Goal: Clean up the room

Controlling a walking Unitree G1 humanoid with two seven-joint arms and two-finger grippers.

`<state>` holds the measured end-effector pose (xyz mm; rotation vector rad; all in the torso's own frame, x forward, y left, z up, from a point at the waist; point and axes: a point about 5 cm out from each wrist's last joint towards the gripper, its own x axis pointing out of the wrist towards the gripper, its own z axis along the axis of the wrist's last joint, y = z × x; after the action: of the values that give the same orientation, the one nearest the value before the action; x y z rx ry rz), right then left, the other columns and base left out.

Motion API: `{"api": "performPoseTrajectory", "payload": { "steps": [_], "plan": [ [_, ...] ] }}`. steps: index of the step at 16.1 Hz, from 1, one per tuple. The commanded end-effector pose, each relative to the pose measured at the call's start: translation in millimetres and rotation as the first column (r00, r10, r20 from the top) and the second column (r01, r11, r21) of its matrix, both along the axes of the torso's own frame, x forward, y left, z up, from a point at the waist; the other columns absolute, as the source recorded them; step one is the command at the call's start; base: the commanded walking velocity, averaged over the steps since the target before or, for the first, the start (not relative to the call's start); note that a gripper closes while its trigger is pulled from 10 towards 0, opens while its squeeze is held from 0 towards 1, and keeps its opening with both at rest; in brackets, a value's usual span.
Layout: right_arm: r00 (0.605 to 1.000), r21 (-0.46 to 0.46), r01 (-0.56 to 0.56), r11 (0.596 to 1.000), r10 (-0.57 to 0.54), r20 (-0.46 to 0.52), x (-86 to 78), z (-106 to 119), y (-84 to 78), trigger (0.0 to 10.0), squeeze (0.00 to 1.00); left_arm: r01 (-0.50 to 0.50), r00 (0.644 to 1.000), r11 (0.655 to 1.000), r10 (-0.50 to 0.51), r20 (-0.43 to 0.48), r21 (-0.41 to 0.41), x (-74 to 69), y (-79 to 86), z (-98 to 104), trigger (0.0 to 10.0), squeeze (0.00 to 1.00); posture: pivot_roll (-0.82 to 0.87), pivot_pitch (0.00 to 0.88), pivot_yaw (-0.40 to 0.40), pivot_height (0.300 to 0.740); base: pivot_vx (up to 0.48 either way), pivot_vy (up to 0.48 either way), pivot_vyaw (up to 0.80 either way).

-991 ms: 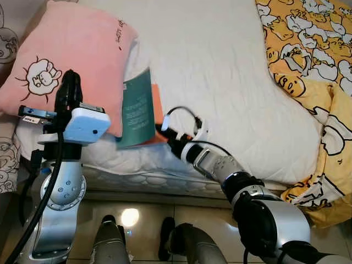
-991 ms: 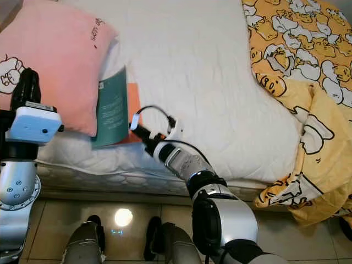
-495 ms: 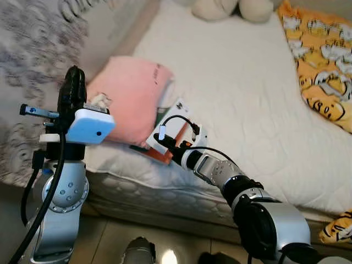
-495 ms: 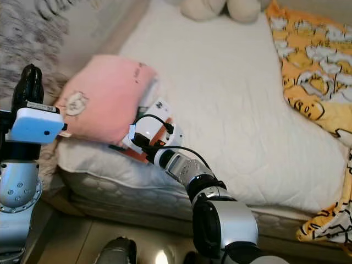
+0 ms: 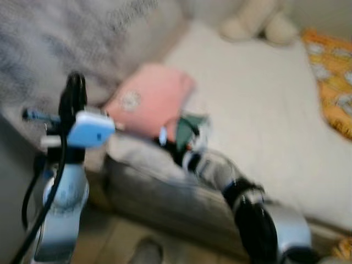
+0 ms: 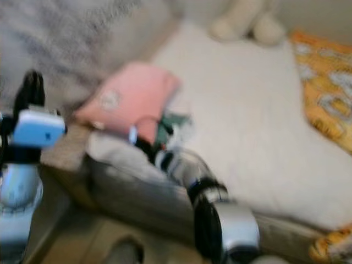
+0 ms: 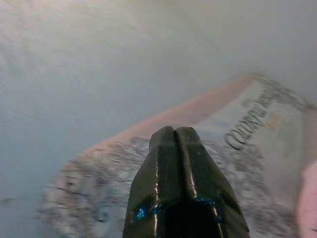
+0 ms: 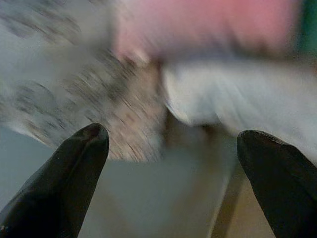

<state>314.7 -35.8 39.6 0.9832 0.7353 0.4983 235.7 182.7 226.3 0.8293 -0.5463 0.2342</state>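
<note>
a wide bare stretch of white mattress (image 5: 258, 104) is left open down the middle of the bed. its left edge is taken up by a pink pillow (image 5: 149, 99) with a teal book (image 5: 186, 127) beside it, its right edge by a yellow blanket (image 5: 333, 88), its far end by a plush toy (image 5: 258, 25).

Pillow (image 5: 151, 99) on the bed (image 5: 264, 121) (left side) — book (image 5: 186, 127) just beside it
</note>
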Motion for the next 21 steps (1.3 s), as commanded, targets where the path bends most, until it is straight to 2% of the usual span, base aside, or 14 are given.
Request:
{"api": "performPoseTrajectory", "payload": {
  "steps": [1, 17, 18, 19, 20, 21],
  "plan": [
    [0.99, 0.21, -0.143, 0.967, 0.135, 0.048, -15.7, 36, 87.6, 10.0, 1.0, 0.003, 1.0, 1.0, -0.003, 0.009, 0.012, 0.6, -0.2, 3, 10.0, 0.0, 0.31, 0.258, -0.273, 0.74, 0.0, 0.0, 0.0],
    [0.99, 0.21, -0.143, 0.967, 0.135, 0.048, -15.7, 36, 87.6, 10.0, 1.0, 0.003, 1.0, 1.0, -0.003, 0.009, 0.012, 0.6, -0.2, 3, 10.0, 0.0, 0.31, 0.258, -0.273, 0.74, 0.0, 0.0, 0.0],
    [0.959, -0.27, -0.003, 0.963, 0.079, 0.273, 1.2, 8, 19.2, 10.0, 0.0, -0.053, 0.97, 0.953, -0.022, -0.242, -0.297, 20.2, 16.1, -49, 10.0, 0.0, 0.23, 0.0, 0.0, 0.74, 0.0, 0.0, 0.0],
    [0.814, -0.608, 0.207, 0.767, 0.209, 0.542, 11.2, 11, -43.5, 10.0, 0.0, -0.212, 0.864, 0.733, -0.167, -0.474, -0.646, 26.6, 18.0, -126, 10.0, 0.0, 0.23, 0.0, 0.0, 0.74, 0.0, 0.0, 0.0],
    [0.776, -0.653, 0.241, 0.718, 0.26, 0.574, 11.6, 13, -51.5, 10.0, 0.0, -0.257, 0.838, 0.674, -0.202, -0.507, -0.693, 26.9, 15.4, -142, 10.0, 0.0, 0.23, 0.0, 0.0, 0.74, 0.0, 0.0, 0.0],
    [0.781, -0.653, 0.241, 0.718, 0.257, 0.57, 12.1, 13, -50.9, 10.0, 0.0, -0.256, 0.836, 0.679, -0.202, -0.51, -0.688, 27.9, 14.9, -142, 10.0, 0.0, 0.23, 0.0, 0.0, 0.74, 0.0, 0.0, 0.0]
  ]
}}
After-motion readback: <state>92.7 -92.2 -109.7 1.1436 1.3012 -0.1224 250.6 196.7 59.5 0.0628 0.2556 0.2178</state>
